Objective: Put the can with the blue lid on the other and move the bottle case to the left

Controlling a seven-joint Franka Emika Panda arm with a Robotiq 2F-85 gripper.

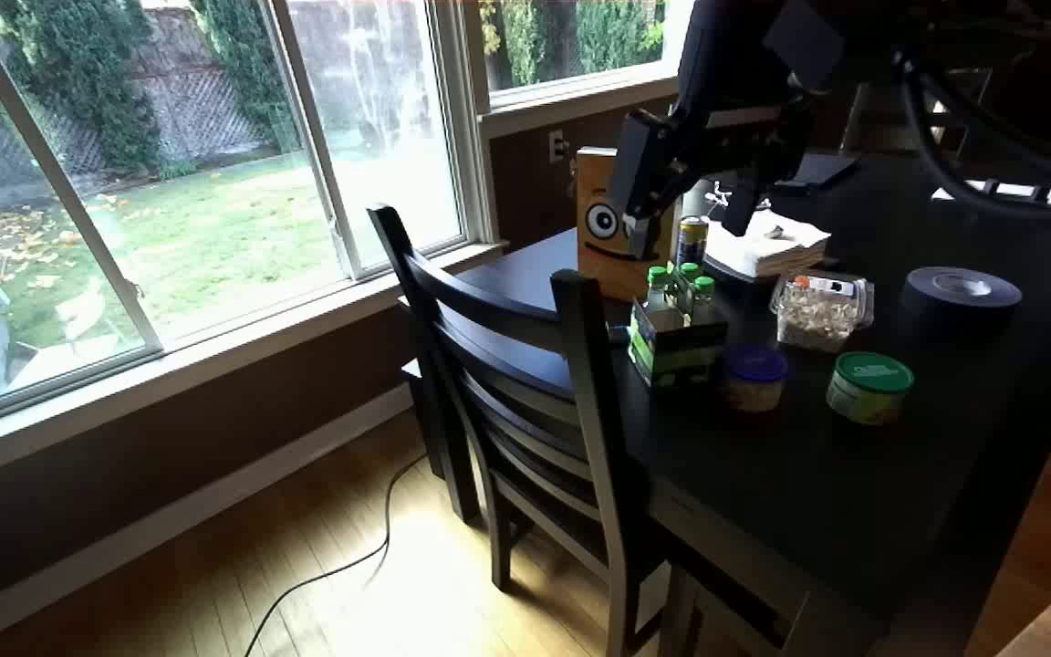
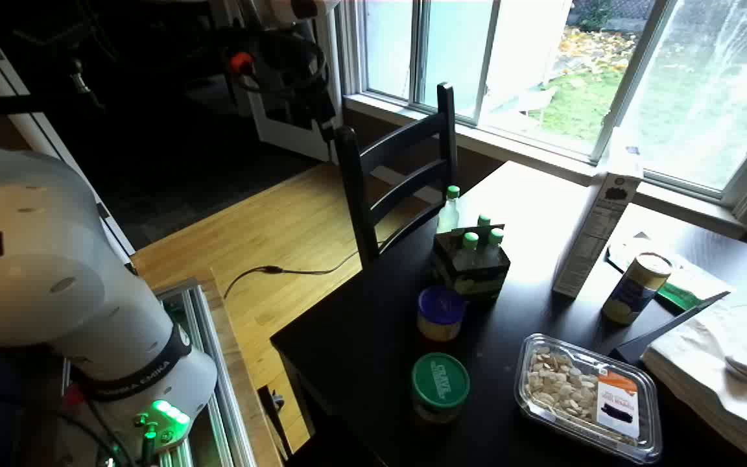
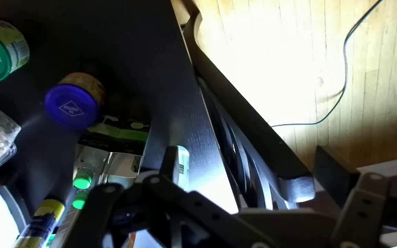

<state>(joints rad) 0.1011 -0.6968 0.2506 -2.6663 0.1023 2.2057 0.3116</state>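
"Where is the squat tan can with the blue lid?"

"Below the gripper, off to one side; the gripper is spread wide, holding nothing."

"Stacked?"

"No: the squat green-lidded can, also below, bears nothing. The low green-and-black cardboard bottle case probably awaits its move."

"Around?"

"A dark table beneath the gripper, a black slatted chair at its edge, a wide window farther off."

Room above blue lid, case beside

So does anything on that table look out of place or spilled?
Yes, one green-capped bottle: it's outside the bottle case, toward the chair, though three other bottles are inside. No spill shows.
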